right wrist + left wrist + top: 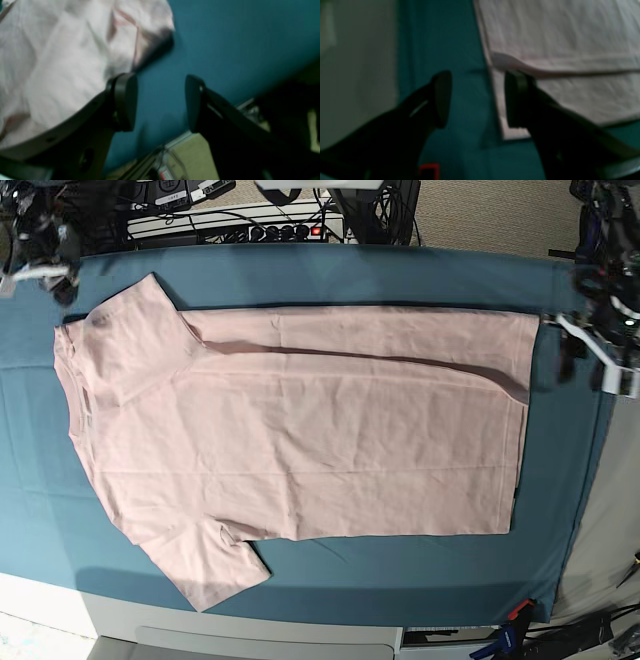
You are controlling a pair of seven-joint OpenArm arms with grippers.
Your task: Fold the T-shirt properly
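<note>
Lying beside left hand (477,100): T-shirt (560,50)

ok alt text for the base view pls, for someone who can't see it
A pale pink T-shirt lies spread on a teal cloth, collar to the view's left, its far long edge folded inward. The left gripper hovers open by the hem corner at the right; the right gripper is near the far sleeve at upper left.
</note>
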